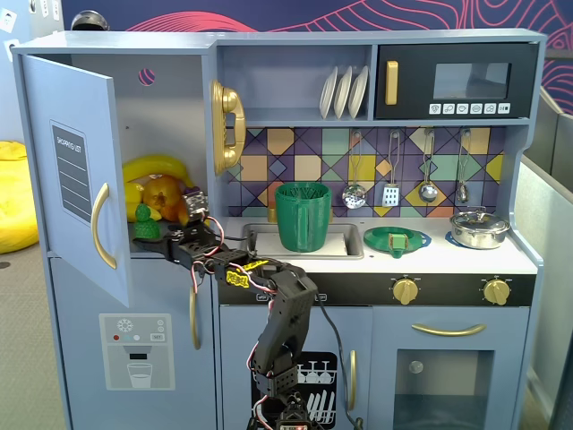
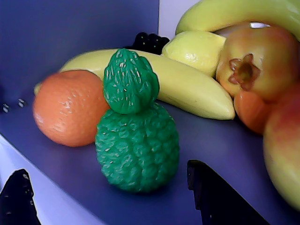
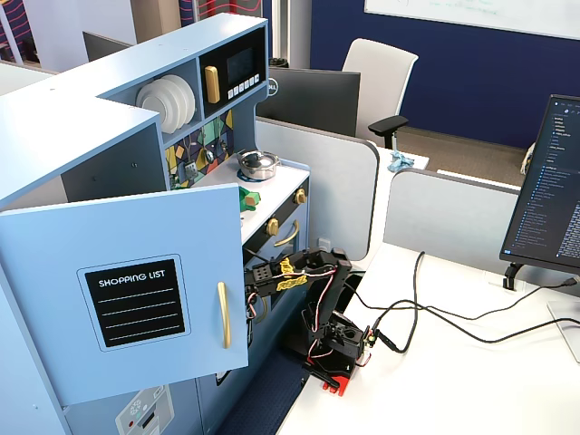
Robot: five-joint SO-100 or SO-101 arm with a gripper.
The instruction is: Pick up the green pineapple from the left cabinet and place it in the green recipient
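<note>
The gripper stands wide, its two black fingers low on either side of the green pineapple, not touching it. The pineapple stands upright on the left cabinet shelf, before an orange and banana.

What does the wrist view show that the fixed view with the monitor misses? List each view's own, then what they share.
Only the wrist view: the pineapple standing upright on the shelf, an orange touching it, a banana behind, and the two fingertips apart before it, gripper open. Only the fixed view with the monitor: the open cabinet door hiding the fruit, the arm, the pot, the monitor. Both share only the cabinet and parts of the robot; no fruit appears in both.
</note>
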